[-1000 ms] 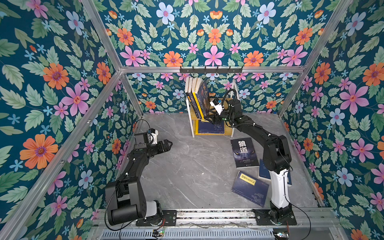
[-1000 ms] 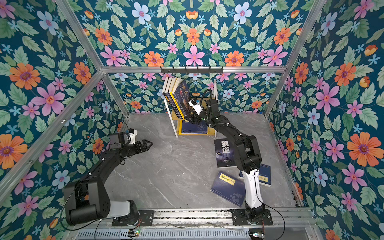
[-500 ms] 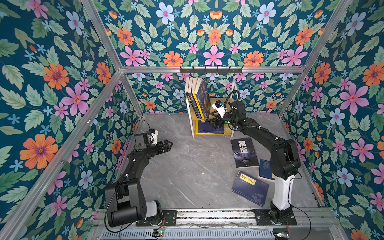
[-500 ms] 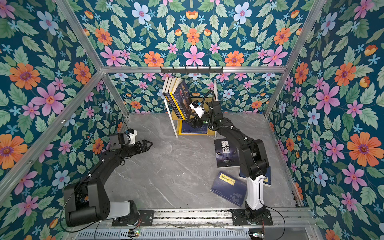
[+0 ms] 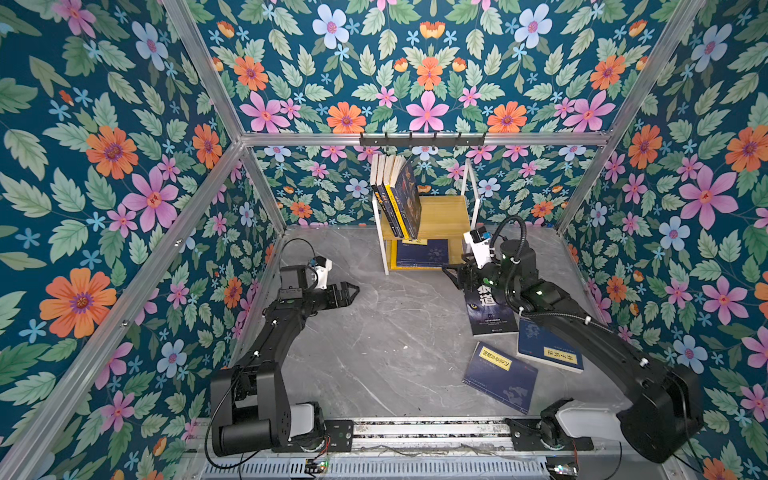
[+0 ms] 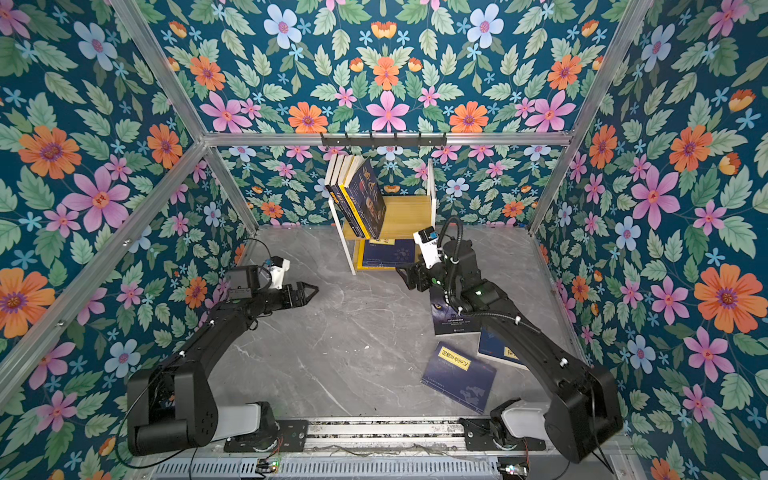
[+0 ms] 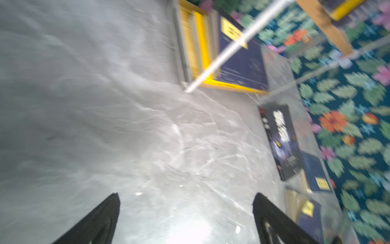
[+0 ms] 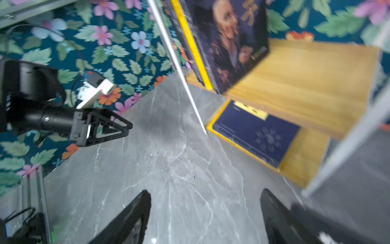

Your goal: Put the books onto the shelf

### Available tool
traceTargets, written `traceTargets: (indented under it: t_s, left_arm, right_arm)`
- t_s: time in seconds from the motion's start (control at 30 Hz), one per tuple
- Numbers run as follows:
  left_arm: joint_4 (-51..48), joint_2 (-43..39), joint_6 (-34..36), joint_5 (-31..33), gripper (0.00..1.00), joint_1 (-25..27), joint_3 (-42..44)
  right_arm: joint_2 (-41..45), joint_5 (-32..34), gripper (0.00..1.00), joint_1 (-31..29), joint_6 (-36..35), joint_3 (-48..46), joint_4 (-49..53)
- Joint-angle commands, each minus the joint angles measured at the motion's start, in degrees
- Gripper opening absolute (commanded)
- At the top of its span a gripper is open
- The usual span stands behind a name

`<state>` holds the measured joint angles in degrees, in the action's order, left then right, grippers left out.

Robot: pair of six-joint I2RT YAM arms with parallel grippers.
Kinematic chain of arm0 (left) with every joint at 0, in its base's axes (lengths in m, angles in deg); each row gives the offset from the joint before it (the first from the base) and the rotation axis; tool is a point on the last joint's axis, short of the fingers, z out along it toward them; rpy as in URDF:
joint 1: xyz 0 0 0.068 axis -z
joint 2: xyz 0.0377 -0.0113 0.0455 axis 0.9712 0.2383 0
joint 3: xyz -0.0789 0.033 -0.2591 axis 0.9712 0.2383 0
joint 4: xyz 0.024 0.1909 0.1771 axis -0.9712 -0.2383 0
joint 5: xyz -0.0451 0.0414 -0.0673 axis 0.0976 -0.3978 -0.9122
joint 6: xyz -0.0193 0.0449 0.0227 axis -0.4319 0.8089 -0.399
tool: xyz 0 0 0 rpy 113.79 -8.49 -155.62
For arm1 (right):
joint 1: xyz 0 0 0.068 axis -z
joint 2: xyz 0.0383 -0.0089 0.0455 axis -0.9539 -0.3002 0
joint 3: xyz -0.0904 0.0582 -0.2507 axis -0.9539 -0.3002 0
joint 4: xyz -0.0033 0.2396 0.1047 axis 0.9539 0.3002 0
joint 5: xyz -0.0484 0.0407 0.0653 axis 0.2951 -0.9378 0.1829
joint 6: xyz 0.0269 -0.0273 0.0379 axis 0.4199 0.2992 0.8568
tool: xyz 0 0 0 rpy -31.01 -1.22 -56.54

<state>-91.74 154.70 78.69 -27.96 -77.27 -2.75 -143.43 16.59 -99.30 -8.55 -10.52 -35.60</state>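
The shelf [image 5: 444,212] stands at the back middle in both top views. Several books [image 5: 405,195] lean on the left of its top board, the outermost showing an old man's face [image 8: 230,42]. A navy book [image 5: 422,252] lies flat on a yellow one on the lower board. On the table at the right lie a black wolf-eye book [image 5: 490,316] and two navy books with yellow labels [image 5: 500,376] [image 5: 548,351]. My right gripper [image 5: 451,276] [image 8: 205,196] hangs open and empty over the wolf book's far end. My left gripper [image 5: 353,289] [image 7: 186,200] is open over bare table at the left.
A black hook rail [image 5: 422,139] runs along the back frame bar above the shelf. Flowered walls with aluminium bars [image 5: 257,183] close in the left, back and right. The arms' base rail [image 5: 415,430] lines the front edge.
My right gripper has pulled back from the leaning books on the top board, coming slightly up and forward to the wolf book. The left arm has barely moved.
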Motion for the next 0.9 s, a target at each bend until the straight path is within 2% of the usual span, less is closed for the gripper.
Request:
traceTargets:
  t_s: [0.0,0.13,0.27,0.33,0.4,0.53,0.67,0.87]
  left_arm:
    - [0.16,0.19,2.87,-4.06,1.0,3.6,-0.67]
    - [0.41,1.35,3.55,-4.48,1.0,10.84,-1.63]
    - [-1.56,4.33,8.4,-2.65,1.0,21.83,-5.13]
    - [-2.4,6.61,11.81,-1.57,1.0,27.36,-7.32]
    - [-2.44,9.23,13.29,1.52,1.0,32.87,-9.37]
    - [-3.54,16.74,16.01,3.08,0.98,43.37,-15.17]
    - [-1.81,24.37,10.19,5.29,0.95,49.23,-20.77]
    - [-4.39,35.35,8.27,7.38,0.93,55.14,-30.08]
  right_arm:
    - [4.57,13.83,0.82,0.3,17.82,-2.59,18.67]
    - [10.93,14.94,0.84,1.82,27.98,-10.81,25.94]
    - [16.1,13.96,0.84,5.5,34.14,-17.11,32.3]
    - [18.26,14.07,0.84,6.6,35.03,-19.43,34.22]
    - [19.66,14.18,0.84,7.52,35.42,-20.8,35.8]
    - [22.35,14.97,0.84,9.27,35.68,-21.12,39.1]
    - [27.28,17.15,0.86,9.48,35.22,-21.08,41.78]
    - [34.42,17.08,0.92,9.54,33.38,-21.41,43.73]
